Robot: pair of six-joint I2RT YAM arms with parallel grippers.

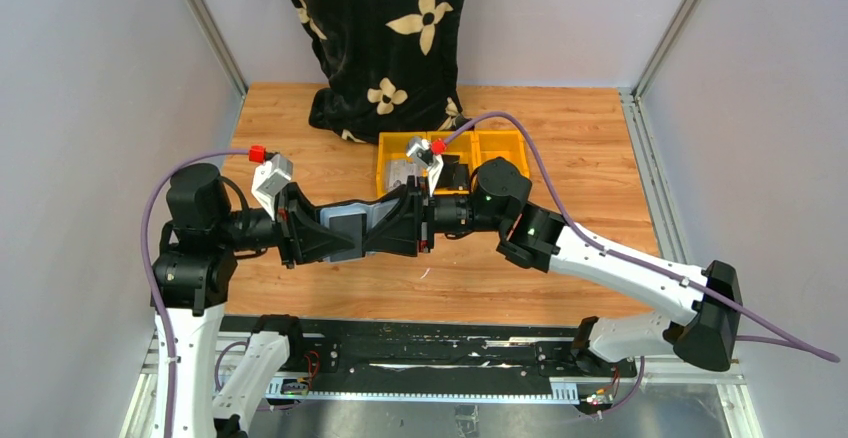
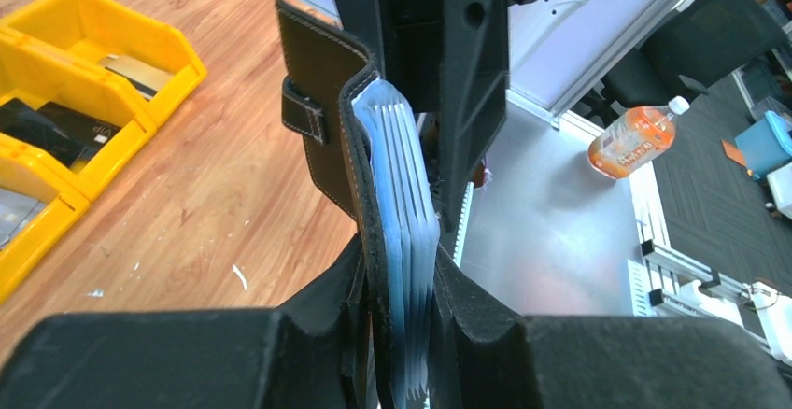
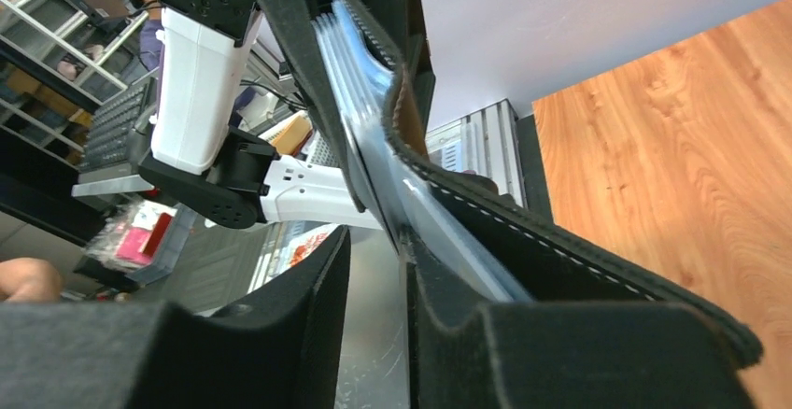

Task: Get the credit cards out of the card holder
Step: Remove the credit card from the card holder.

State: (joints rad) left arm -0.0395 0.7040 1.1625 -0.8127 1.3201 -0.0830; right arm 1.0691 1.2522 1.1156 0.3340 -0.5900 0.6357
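The card holder (image 1: 348, 226) is held in mid-air over the near middle of the table (image 1: 300, 123), with the left gripper (image 2: 406, 320) clamped on one end. The right gripper (image 3: 374, 325) has its jaws apart, astride the blue inner leaves. If they pinch a leaf instead of a card, the pull could wrench the holder free.

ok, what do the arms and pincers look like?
Left arm and right arm: white shells, black joints, purple cable looping to each wrist, red cap beside silvery camera block. Left pincer and right pincer: matte black, tapering fingers.
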